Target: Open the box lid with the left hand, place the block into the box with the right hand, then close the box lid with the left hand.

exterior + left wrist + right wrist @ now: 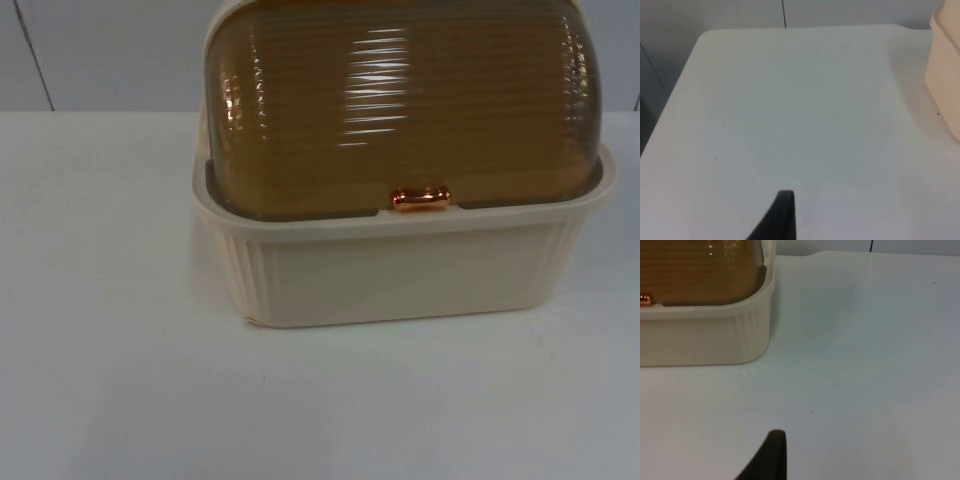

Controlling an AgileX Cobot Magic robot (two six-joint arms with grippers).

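Note:
A cream ribbed box (400, 270) stands in the middle of the white table. Its amber see-through domed lid (400, 100) is down, with the copper handle (420, 198) resting at the front rim. My left gripper (782, 215) hangs over bare table to the left of the box, whose cream corner (946, 75) is some way off. My right gripper (771, 457) is over the table to the right of the box (705, 335), in front of its rounded corner and apart from it. The lid (700, 270) and handle (645, 299) also appear there.
The grey partition wall (100, 50) runs behind the table. Open white table top (110, 380) lies in front of the box and on both sides. The table's left edge (670, 100) drops off beside the left gripper.

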